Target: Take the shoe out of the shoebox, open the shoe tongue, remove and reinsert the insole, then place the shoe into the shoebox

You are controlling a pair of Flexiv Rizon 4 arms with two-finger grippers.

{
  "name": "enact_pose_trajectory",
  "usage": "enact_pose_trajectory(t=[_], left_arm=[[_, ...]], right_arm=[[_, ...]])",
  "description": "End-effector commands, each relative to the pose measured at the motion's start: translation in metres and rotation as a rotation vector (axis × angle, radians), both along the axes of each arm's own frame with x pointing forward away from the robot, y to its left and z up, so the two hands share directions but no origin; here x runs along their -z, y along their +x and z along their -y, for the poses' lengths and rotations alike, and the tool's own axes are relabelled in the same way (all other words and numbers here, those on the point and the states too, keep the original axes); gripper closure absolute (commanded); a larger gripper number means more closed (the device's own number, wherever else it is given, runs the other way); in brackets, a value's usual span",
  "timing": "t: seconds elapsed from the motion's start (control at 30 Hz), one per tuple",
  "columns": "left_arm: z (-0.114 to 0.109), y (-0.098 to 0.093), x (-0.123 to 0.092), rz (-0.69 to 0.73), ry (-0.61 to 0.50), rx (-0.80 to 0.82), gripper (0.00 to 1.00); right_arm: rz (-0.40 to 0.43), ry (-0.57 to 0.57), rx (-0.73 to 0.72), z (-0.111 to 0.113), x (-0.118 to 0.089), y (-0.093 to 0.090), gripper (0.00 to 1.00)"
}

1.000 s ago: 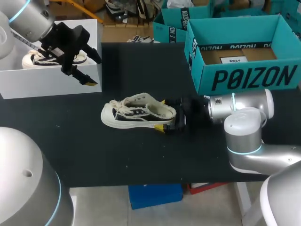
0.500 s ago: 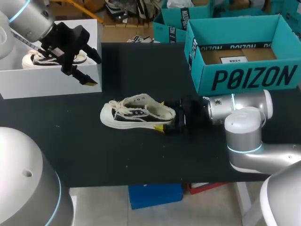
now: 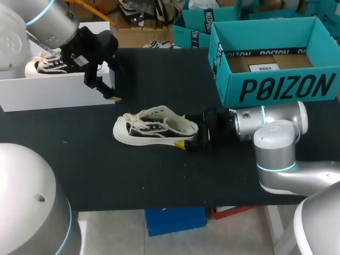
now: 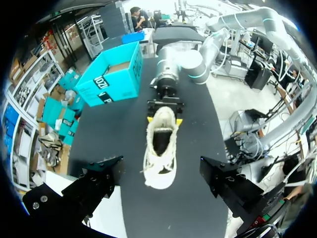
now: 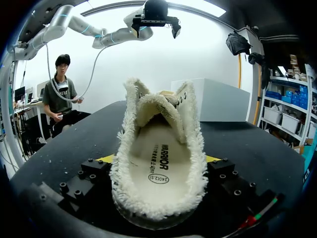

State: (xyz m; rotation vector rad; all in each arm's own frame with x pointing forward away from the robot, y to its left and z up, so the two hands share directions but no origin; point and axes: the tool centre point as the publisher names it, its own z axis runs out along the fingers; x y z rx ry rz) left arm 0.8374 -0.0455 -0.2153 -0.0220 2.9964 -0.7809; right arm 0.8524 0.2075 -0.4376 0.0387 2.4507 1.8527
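While the shoe [image 3: 154, 127] lies on its sole near the middle of the table [image 3: 159, 180], toe toward the left edge, our right gripper [image 3: 183, 129] clamps its heel from both sides, with the insole [image 5: 158, 163] showing inside. Our left gripper [image 3: 109, 79] hangs above the table beside the white shoebox [image 3: 53, 94] at the far left corner, fingers spread wide, holding nothing. A second shoe [image 3: 45, 65] sits in that box.
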Motion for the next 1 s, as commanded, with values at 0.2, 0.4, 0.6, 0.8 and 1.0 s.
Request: enact_pose_trajectory(t=[0.2,0.4,0.6,0.8,1.0], left_arm=[[0.022,-0.027,0.008,-0.1,0.183,-0.3,0.0],[0.034,-0.041,0.008,-0.12,0.193,-0.416,0.0],[0.037,-0.043,0.006,-0.116,0.188,-0.412,0.0],[0.037,-0.043,0.006,-0.116,0.188,-0.412,0.0],[0.036,-0.034,0.013,-0.093,0.215,-0.421,0.0]], right_arm=[[0.001,0.003,0.001,-0.003,0.011,0.0,1.0],[0.001,0.003,0.001,-0.003,0.011,0.0,1.0],[0.001,0.003,0.001,-0.003,0.011,0.0,1.0],[0.001,0.003,0.001,-0.003,0.011,0.0,1.0],[0.001,0.003,0.001,-0.003,0.011,0.0,1.0]])
